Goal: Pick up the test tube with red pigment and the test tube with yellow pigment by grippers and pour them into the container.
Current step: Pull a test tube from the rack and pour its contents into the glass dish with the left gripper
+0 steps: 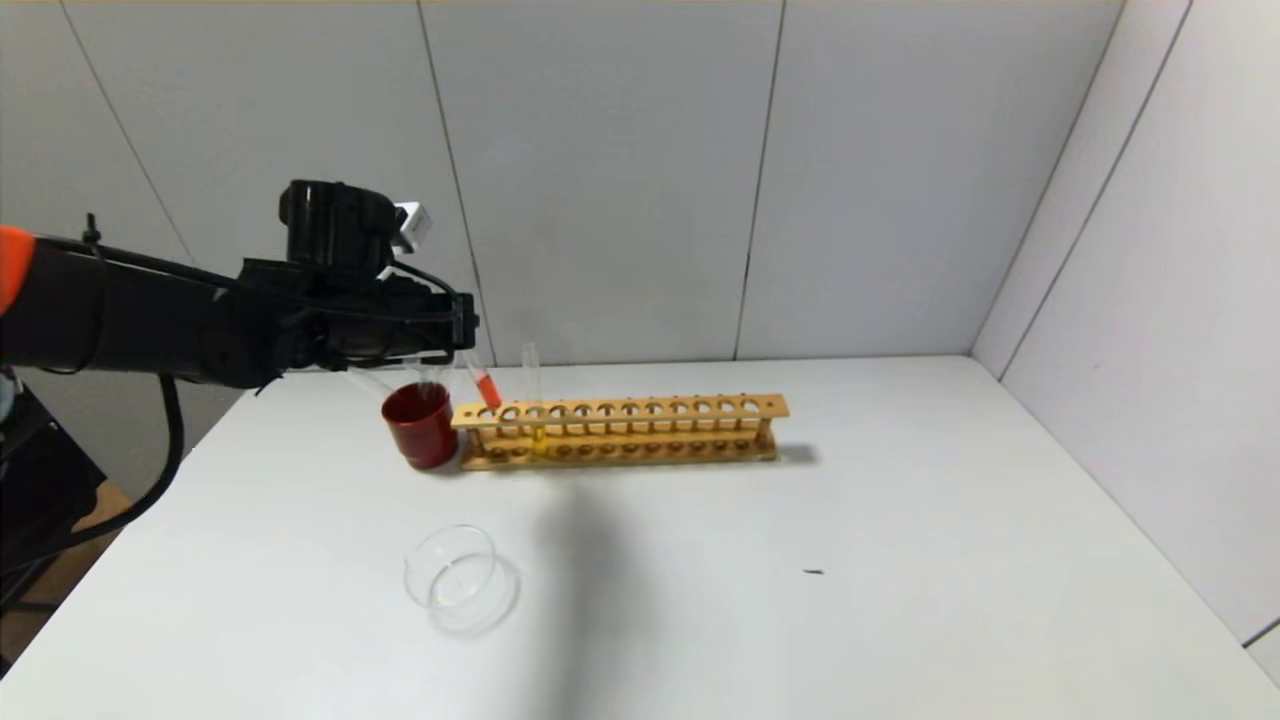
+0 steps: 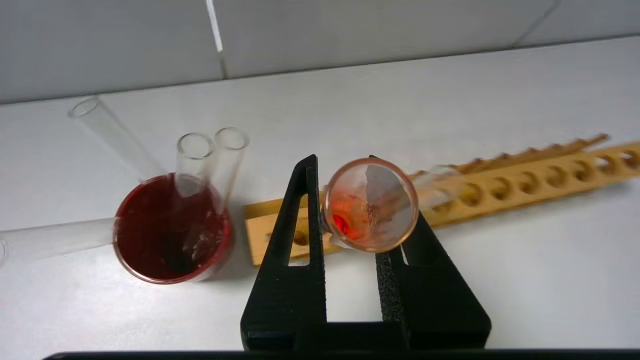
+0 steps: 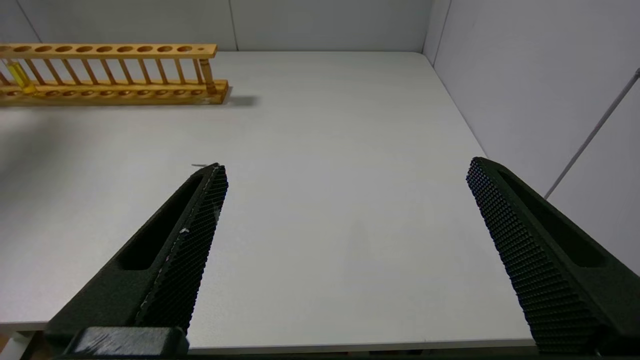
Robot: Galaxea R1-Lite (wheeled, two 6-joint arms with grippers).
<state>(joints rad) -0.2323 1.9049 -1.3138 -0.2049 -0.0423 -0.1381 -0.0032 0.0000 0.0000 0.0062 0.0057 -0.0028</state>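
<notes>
My left gripper (image 1: 462,345) is shut on the test tube with red pigment (image 1: 481,380) and holds it tilted just above the left end of the wooden rack (image 1: 620,430). In the left wrist view the gripper (image 2: 342,165) has the tube's open mouth (image 2: 370,205) between its fingers, with red liquid at the bottom. The test tube with yellow pigment (image 1: 533,400) stands upright in the rack and also shows in the right wrist view (image 3: 19,75). The clear glass container (image 1: 455,580) sits on the table nearer me. My right gripper (image 3: 345,167) is open and empty over the table's right front.
A dark red cup (image 1: 420,425) with several colourless tubes (image 2: 195,155) stands at the rack's left end, close to my left gripper. A small dark speck (image 1: 813,572) lies on the white table (image 1: 900,600). Walls close off the back and the right side.
</notes>
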